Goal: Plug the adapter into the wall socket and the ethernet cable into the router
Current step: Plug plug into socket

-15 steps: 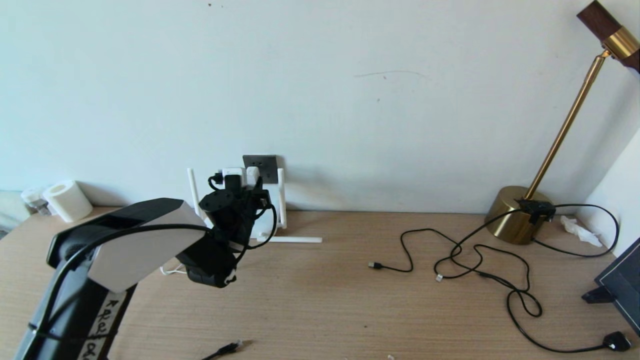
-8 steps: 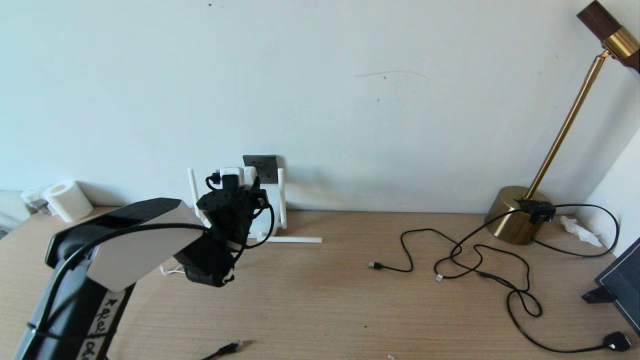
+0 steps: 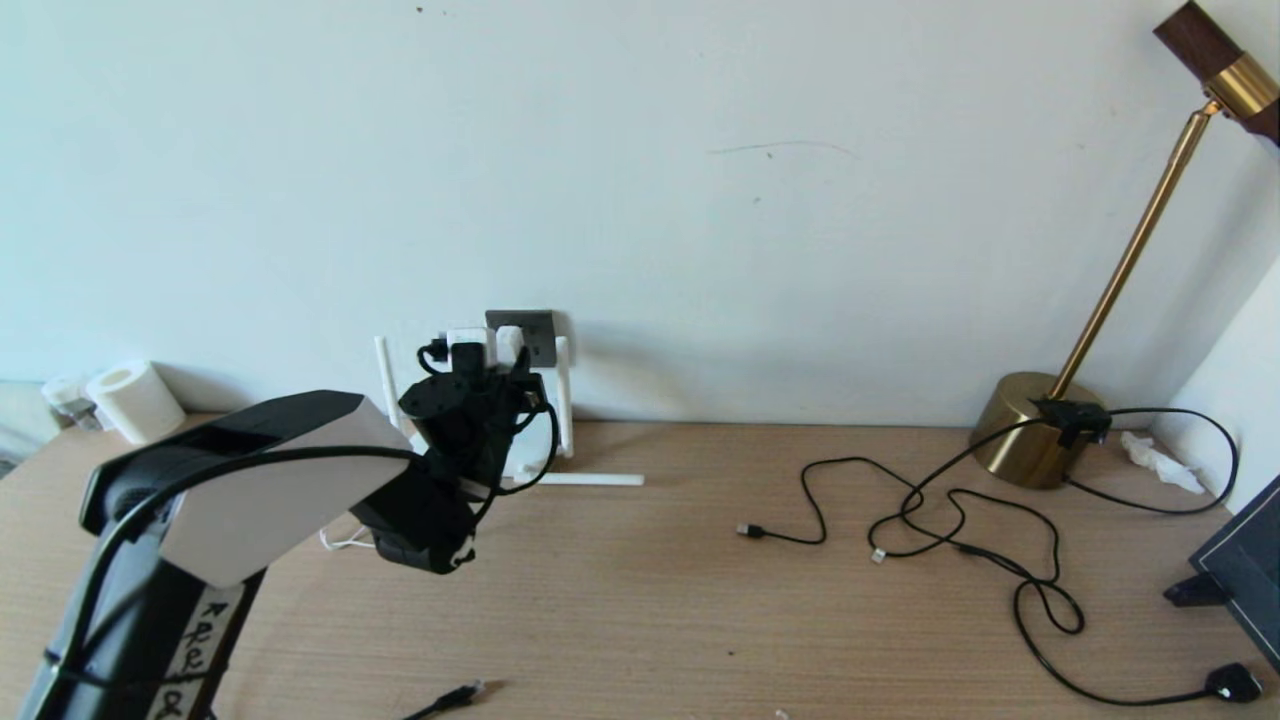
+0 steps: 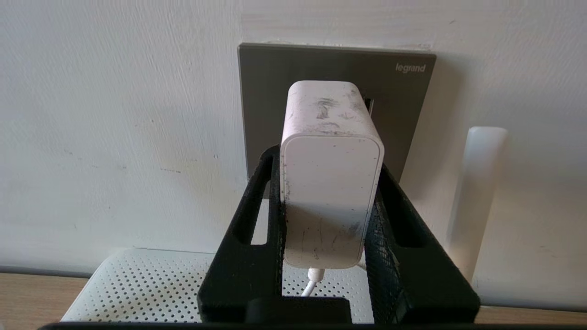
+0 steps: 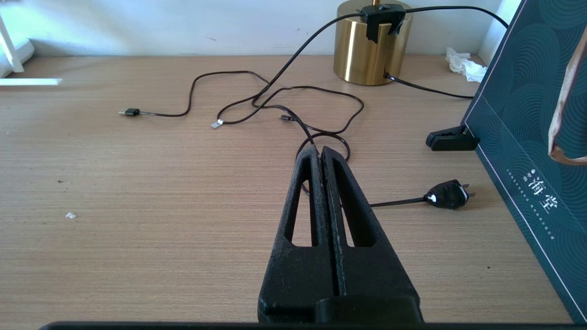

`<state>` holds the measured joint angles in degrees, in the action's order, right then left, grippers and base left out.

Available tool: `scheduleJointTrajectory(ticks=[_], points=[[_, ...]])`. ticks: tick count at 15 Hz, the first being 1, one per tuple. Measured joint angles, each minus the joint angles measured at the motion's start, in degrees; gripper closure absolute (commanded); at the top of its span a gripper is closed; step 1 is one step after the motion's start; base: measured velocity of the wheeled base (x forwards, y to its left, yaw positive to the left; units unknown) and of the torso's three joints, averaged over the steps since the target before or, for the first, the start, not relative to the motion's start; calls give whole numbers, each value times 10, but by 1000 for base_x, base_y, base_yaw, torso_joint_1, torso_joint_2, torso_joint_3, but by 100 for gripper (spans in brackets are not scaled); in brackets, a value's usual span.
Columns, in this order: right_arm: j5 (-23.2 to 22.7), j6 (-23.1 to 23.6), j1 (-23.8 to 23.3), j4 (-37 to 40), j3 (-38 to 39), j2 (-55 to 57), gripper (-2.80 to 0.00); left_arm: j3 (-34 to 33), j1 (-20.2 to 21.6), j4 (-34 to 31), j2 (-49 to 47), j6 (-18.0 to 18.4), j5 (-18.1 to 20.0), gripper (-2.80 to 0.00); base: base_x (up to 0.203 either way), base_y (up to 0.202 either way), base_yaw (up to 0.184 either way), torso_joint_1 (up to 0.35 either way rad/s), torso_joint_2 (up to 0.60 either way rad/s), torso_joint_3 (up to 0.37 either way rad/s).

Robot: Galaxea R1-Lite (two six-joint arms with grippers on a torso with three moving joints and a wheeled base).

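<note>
My left gripper (image 4: 326, 160) is shut on the adapter (image 4: 330, 183), a white cube with a thin white cord hanging from its near end. The adapter's far end sits against the dark grey wall socket (image 4: 408, 96); its pins are hidden. In the head view the adapter (image 3: 508, 344) is at the wall socket (image 3: 538, 332), above the router (image 3: 522, 462). The router's perforated white top (image 4: 137, 284) lies below the gripper, one antenna (image 4: 477, 192) upright beside it. The ethernet cable (image 3: 458, 692) lies at the table's front edge. My right gripper (image 5: 319, 149) hovers shut and empty above the table.
Thin black cables (image 3: 950, 520) with small plugs sprawl across the right half of the table. A brass lamp (image 3: 1030, 432) stands at the back right, a black mains plug (image 3: 1232, 683) and a dark box (image 3: 1250, 570) near the right edge. A paper roll (image 3: 135, 400) sits far left.
My left gripper, still holding the adapter, has shifted slightly up and right toward the socket plate. Nothing else has moved.
</note>
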<state>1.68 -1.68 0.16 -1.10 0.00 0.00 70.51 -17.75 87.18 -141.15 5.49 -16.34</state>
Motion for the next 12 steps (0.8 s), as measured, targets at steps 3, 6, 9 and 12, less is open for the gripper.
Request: scheduleJointTrajectory(ticks=[3,6,9,12], points=[[0,0,0,0,0,0,0,0,-1,0,0,0,-1,0,0,0,0,0,0,0],[0,-1,0,0,0,0,0,2,1,0,-3,-4,0,0,0,0,0,0,0,0],[0,0,0,0,0,0,0,2,3,0,-6,-5,0,0,0,0,0,0,0,0],[0,0,0,0,0,0,0,3,3,0,-6,-5,0,0,0,0,0,0,0,0]])
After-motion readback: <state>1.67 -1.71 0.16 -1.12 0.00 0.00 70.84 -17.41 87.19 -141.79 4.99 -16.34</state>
